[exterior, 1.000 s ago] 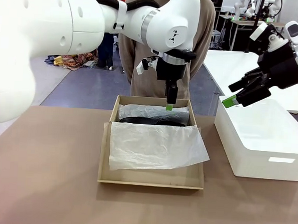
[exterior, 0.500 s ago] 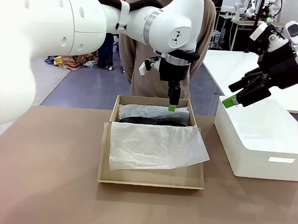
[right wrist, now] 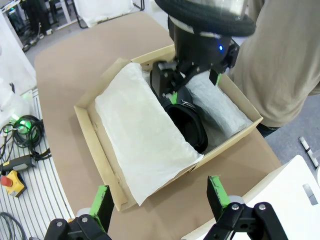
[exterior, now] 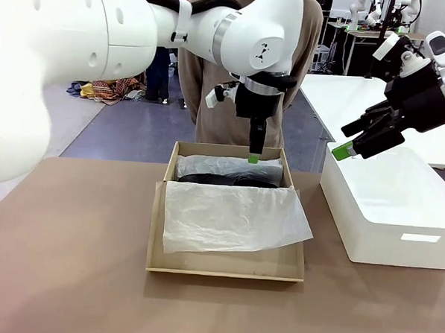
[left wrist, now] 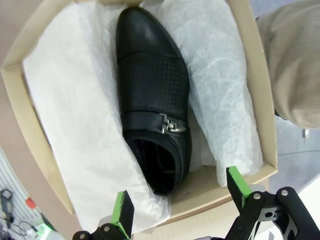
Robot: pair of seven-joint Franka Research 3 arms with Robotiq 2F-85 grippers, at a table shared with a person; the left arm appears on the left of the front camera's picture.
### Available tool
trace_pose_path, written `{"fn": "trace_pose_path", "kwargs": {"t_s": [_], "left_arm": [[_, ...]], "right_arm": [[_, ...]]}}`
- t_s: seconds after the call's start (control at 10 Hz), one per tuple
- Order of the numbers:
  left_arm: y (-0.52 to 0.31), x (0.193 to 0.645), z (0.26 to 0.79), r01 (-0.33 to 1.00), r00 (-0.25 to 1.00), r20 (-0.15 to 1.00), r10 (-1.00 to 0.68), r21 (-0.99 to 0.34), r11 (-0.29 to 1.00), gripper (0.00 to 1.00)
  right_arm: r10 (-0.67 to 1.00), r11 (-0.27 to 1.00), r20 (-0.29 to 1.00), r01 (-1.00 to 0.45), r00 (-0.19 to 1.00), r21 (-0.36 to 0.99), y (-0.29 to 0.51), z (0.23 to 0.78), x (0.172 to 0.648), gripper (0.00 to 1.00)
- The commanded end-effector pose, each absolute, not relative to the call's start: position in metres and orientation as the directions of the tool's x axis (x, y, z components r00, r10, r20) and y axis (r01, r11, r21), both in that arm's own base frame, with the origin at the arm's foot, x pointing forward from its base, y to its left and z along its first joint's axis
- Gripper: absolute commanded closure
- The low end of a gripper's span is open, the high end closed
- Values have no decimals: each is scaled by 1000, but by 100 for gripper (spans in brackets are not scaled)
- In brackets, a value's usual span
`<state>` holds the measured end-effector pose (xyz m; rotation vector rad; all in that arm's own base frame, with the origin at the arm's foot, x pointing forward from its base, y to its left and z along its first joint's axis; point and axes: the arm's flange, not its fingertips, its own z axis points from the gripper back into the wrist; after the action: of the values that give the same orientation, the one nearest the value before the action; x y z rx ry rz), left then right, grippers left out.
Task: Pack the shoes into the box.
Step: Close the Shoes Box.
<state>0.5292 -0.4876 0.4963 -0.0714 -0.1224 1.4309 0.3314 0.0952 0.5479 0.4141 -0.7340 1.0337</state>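
Now the left fingers (exterior: 253, 155), wide open and empty, have hardly moved above the box (exterior: 171, 162), where a black shoe (left wrist: 152, 100) lies in the paper (left wrist: 75, 125), and the right fingers (exterior: 344, 151) wait open and empty too, so packing looks nearly done.

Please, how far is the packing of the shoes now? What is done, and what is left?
Done: one shoe lies in the box on paper; a second I cannot confirm. In hand: nothing; the left pincer hangs open above the shoe, the right pincer is open, off to the side. Left: likely fold in the paper draped over the open lid, then close it.
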Motion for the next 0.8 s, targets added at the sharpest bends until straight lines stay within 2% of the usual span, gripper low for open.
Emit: {"fn": "trace_pose_path", "kwargs": {"t_s": [0.0,0.2,0.4,0.7], "left_arm": [[-451,526,527,-930,349,59,935,-97,354,0],[-412,521,552,-851,518,66,853,-68,521,0],[-374,514,574,-732,681,17,732,-26,681,0],[-313,502,595,-458,886,-58,460,36,888,0]], "right_arm": [[614,448,735,-894,287,-25,95,548,335,0],[614,448,735,-894,287,-25,95,548,335,0],[614,448,735,-894,287,-25,95,548,335,0],[614,448,735,-894,287,-25,95,548,335,0]]}}
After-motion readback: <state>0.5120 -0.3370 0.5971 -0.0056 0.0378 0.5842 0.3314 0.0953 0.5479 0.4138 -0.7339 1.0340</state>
